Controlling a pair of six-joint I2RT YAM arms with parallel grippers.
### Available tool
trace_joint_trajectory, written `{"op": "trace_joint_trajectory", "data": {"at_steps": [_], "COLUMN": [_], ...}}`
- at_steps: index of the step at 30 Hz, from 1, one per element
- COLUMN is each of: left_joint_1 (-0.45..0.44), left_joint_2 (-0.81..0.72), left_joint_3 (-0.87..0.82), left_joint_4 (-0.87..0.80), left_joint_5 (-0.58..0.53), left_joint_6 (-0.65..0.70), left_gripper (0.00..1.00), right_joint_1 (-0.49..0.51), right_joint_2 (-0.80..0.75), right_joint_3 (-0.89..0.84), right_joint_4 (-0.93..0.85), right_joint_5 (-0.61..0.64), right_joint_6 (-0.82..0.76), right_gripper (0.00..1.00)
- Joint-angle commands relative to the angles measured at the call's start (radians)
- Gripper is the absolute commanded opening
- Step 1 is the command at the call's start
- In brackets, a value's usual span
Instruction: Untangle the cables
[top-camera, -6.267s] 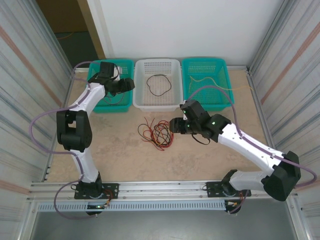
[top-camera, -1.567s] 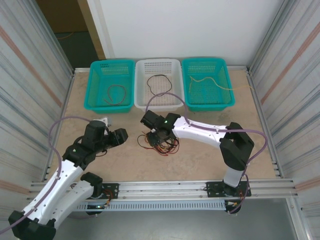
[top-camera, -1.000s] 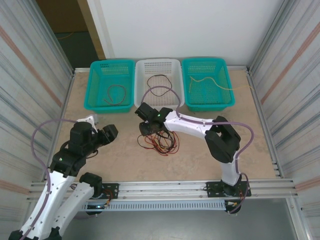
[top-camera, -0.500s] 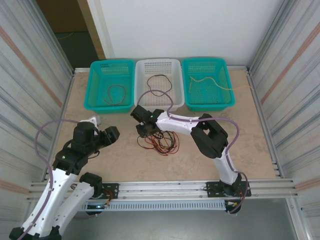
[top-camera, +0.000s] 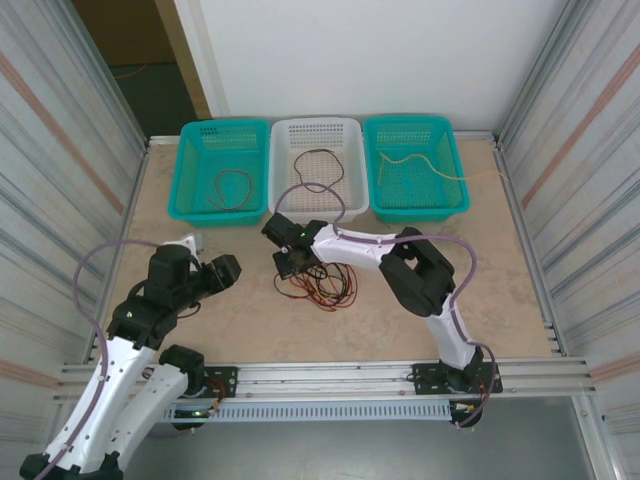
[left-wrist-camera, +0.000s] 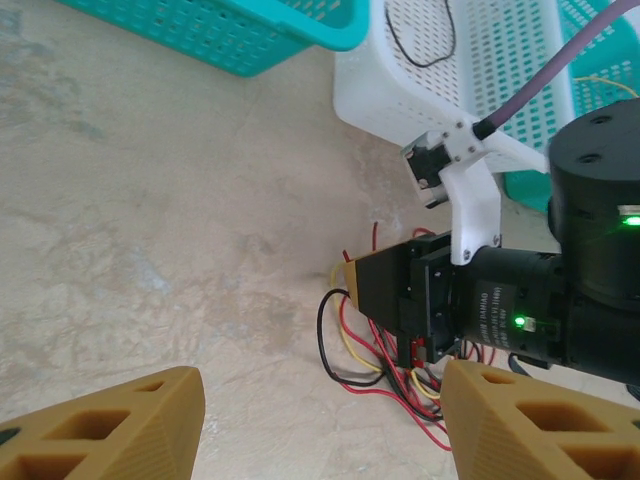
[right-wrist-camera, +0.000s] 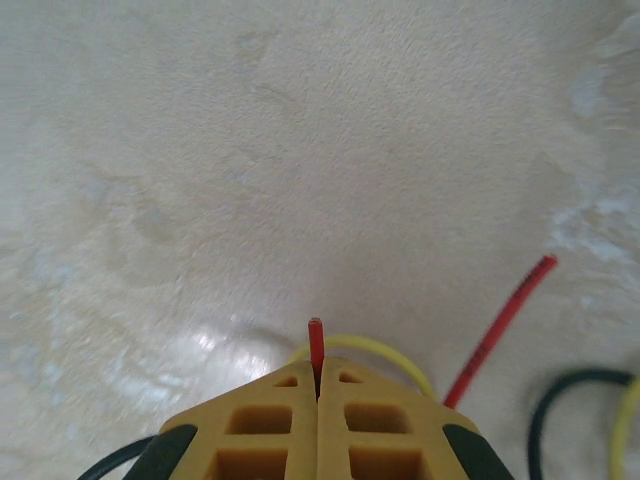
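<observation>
right gripper (right-wrist-camera: 317, 375): fingers clenched flat together on the tip of a red wire (right-wrist-camera: 316, 342); a short stub pokes out past the pads.
left gripper (left-wrist-camera: 320, 430): fingers spread wide, nothing between them. It hovers well above the table (top-camera: 240, 320), left of the pile and apart from it.
cables (top-camera: 322, 284): loose tangle of red, black and yellow on the table, in front of the white basket (top-camera: 276, 205). The right gripper sits at the pile's left edge.
already sorted: one dark loop in the white basket, one dark cable in the left basket (top-camera: 188, 195), one yellow in the right basket (top-camera: 455, 190).
risk 1: the grip is right at the wire's end, so there is little to bite on. The wire will likely slip out on a pull.
risk 2: a yellow wire (right-wrist-camera: 372, 350) curves just beside the fingertips. Can't tell if it's nipped too; if so, two come up together.
risk 3: nothing pins the pile. A pull on the red one probably drags the whole knot instead of freeing it.
risk 4: a fast lift could tighten the loops.
</observation>
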Motion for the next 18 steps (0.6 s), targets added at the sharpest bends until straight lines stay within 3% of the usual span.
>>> {"op": "trace_joint_trajectory", "data": {"at_steps": [1, 8, 13, 18], "left_joint_1": [0.009, -0.001, -0.095, -0.257], "left_joint_2": [-0.036, -0.072, -0.008, 0.070], "left_joint_3": [-0.022, -0.102, -0.100, -0.114], "left_joint_4": [0.117, 0.472, 0.639, 0.819], "left_joint_5": [0.124, 0.374, 0.389, 0.345], "left_joint_6": [0.017, -0.046, -0.029, 0.030], "left_gripper": [0.63, 0.57, 0.59, 0.60], "right_joint_1": [0.022, 0.020, 0.010, -0.028], "right_joint_2": [-0.197, -0.530, -0.663, -0.714], "right_joint_3": [-0.028, -0.108, -0.119, -0.118], "right_joint_4": [0.000, 0.082, 0.156, 0.197], "right_joint_5": [0.041, -0.008, -0.055, -0.125], "right_joint_6": [-0.010, 0.036, 0.057, 0.109], "right_gripper": [0.00, 0.00, 0.00, 0.00]}}
